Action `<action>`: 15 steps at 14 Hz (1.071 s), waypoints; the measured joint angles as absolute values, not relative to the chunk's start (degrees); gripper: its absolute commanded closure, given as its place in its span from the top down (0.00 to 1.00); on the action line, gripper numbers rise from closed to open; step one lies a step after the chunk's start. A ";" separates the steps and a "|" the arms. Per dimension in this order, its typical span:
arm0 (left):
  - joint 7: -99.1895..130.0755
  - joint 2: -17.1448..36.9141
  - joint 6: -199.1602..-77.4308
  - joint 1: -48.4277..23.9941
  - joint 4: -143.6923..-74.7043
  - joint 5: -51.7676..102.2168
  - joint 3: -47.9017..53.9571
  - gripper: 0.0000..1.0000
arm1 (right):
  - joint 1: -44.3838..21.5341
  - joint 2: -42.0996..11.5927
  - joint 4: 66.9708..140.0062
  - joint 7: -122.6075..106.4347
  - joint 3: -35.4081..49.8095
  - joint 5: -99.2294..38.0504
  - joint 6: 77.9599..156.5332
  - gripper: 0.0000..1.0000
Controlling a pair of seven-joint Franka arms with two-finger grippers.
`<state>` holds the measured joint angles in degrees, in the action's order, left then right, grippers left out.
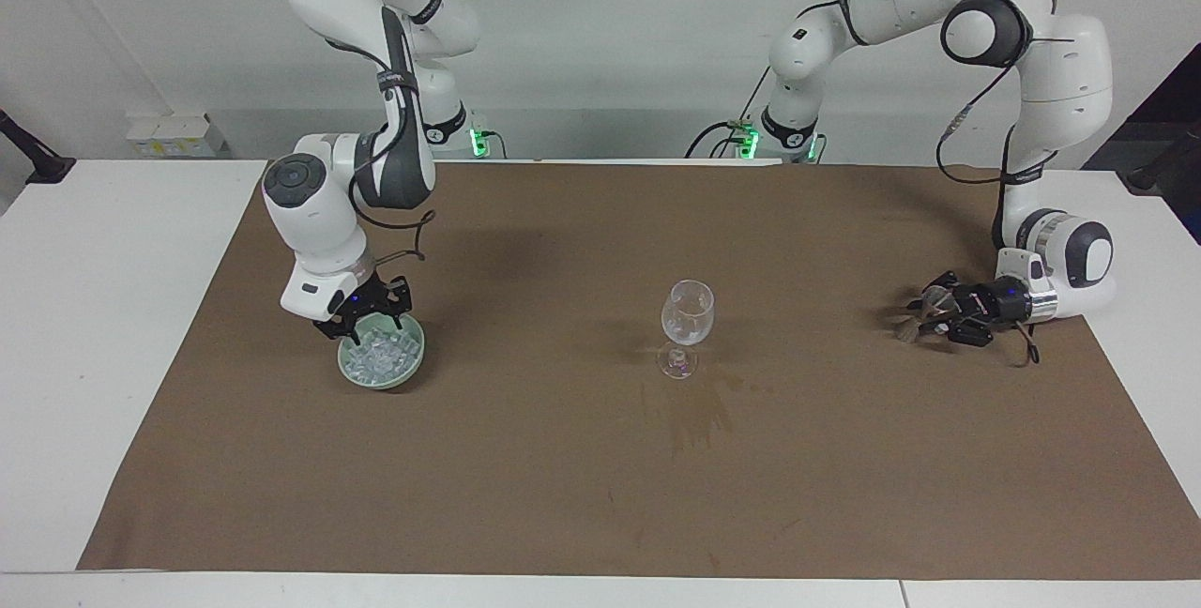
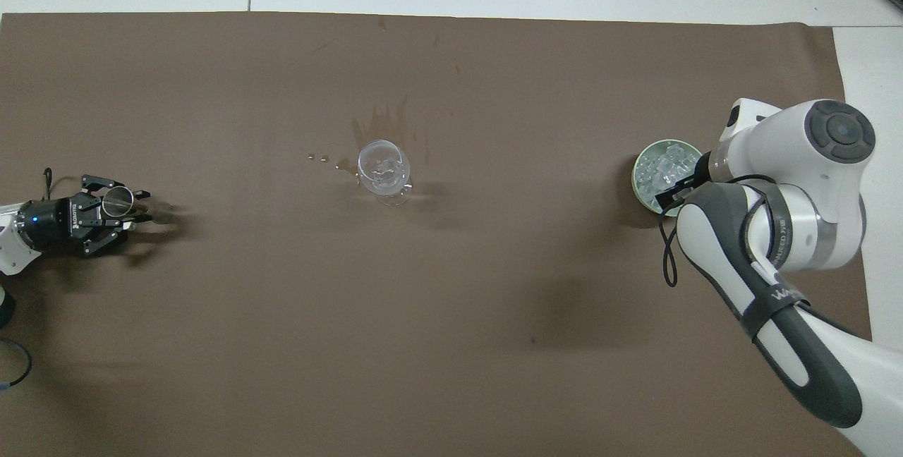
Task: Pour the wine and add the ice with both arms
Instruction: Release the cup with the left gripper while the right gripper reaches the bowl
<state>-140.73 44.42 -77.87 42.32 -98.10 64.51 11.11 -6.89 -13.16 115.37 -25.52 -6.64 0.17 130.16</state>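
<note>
You see the ice [image 1: 380, 355], a heap of small clear whitish cubes, in the pale green bowl [image 1: 411, 371] toward the right arm's end, the right gripper [image 1: 368, 326] down at it, grasp unclear, while the left gripper [image 1: 929, 315], jaw motion unreadable, sits low around a small metal cup [image 2: 116, 197].

arms [image 1: 324, 223] are glossy white plastic with matt dark grey caps, grippers look like matt black metal or plastic. table cover [image 1: 600, 477] is a matt brown paper or cloth sheet, blotchy stain [image 1: 699, 406] near the middle. wine glass [image 1: 687, 312] is clear shiny glass, bowl [image 1: 413, 359] a smooth pale green glaze, ice [image 1: 375, 357] clear and glassy. white tabletop [image 1: 103, 308] looks smooth, slightly shiny.
</note>
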 measured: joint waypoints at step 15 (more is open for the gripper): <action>-122.53 30.21 -77.81 42.37 -88.18 42.02 6.23 0.64 | -6.81 -14.20 115.47 -23.70 -6.77 0.13 135.64 0.47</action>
